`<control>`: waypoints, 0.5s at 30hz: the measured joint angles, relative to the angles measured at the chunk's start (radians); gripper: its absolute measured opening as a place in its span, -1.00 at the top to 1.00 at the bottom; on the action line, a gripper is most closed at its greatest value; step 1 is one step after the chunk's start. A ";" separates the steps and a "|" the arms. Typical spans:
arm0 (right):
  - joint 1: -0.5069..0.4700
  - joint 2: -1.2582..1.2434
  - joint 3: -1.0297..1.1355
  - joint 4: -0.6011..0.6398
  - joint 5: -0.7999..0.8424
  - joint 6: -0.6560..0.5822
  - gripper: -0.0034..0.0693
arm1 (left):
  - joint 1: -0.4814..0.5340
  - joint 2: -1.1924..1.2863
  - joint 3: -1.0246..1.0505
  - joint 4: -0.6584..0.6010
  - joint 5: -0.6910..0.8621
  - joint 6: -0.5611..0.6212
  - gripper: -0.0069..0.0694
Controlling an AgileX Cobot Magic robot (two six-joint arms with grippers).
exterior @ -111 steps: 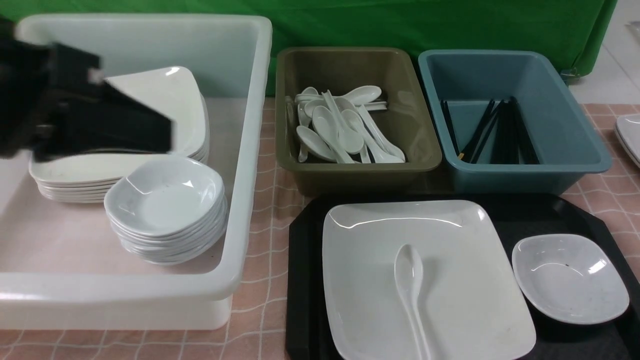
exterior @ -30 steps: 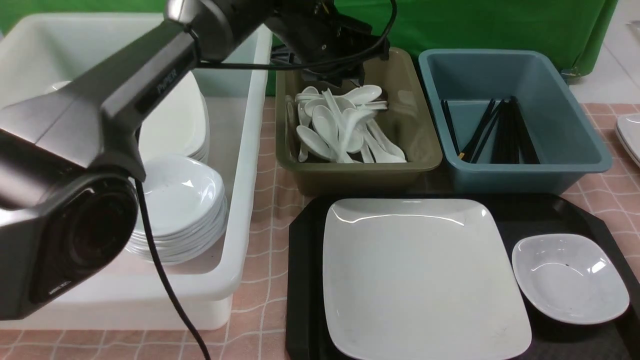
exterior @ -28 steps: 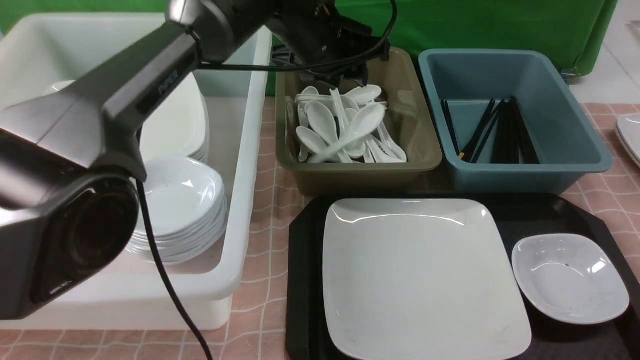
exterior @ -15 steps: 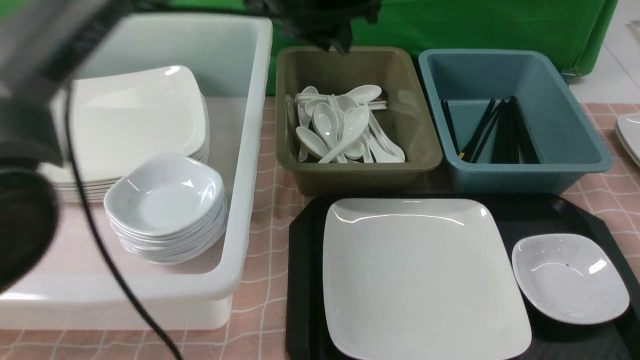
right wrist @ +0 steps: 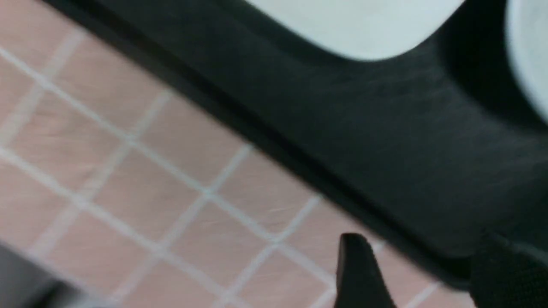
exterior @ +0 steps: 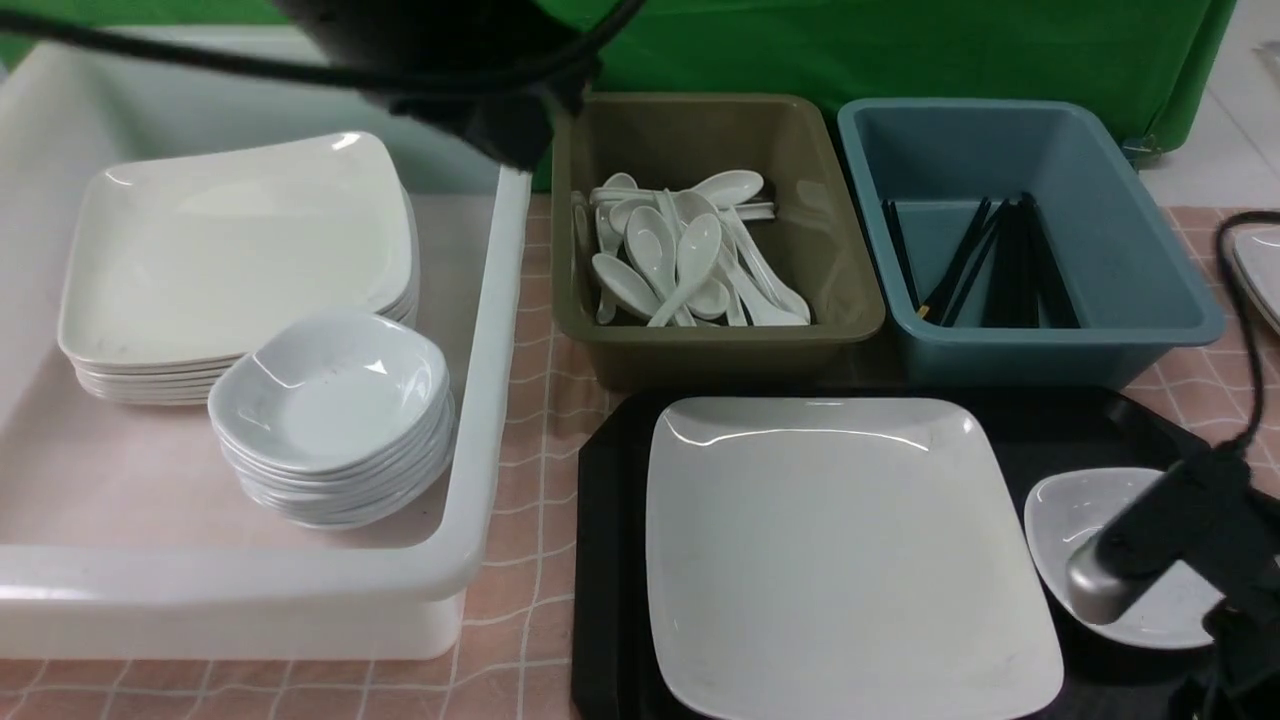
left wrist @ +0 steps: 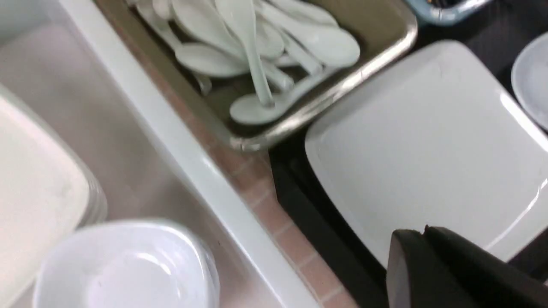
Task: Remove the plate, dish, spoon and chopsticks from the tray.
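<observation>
The large white plate (exterior: 850, 550) lies on the black tray (exterior: 610, 560), with the small dish (exterior: 1075, 510) to its right, partly hidden by my right arm (exterior: 1180, 530). A spoon (exterior: 690, 260) rests on top of the pile in the olive bin (exterior: 850, 300). Black chopsticks (exterior: 1000, 260) lie in the blue bin (exterior: 1150, 300). My left gripper (left wrist: 424, 231) is shut and empty, high up to the left of the plate. My right gripper (right wrist: 428, 261) is open and empty over the tray's (right wrist: 385, 119) near edge, close to the dish (right wrist: 531, 51).
A white tub (exterior: 480, 400) on the left holds a stack of plates (exterior: 240, 250) and a stack of dishes (exterior: 330, 400). The blurred left arm (exterior: 470, 90) hangs over its back right corner. A cable (exterior: 1240, 300) hangs at the right, beside another white plate (exterior: 1260, 270).
The left arm has swung left, away from the olive bin, leaving the spoon there, and its jaws have shut. The right arm has come in over the dish and its jaws have opened.
</observation>
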 joint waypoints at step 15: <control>0.055 0.373 -0.027 -0.394 -0.121 0.070 -0.24 | 0.000 -0.135 0.197 -0.043 -0.024 0.000 0.80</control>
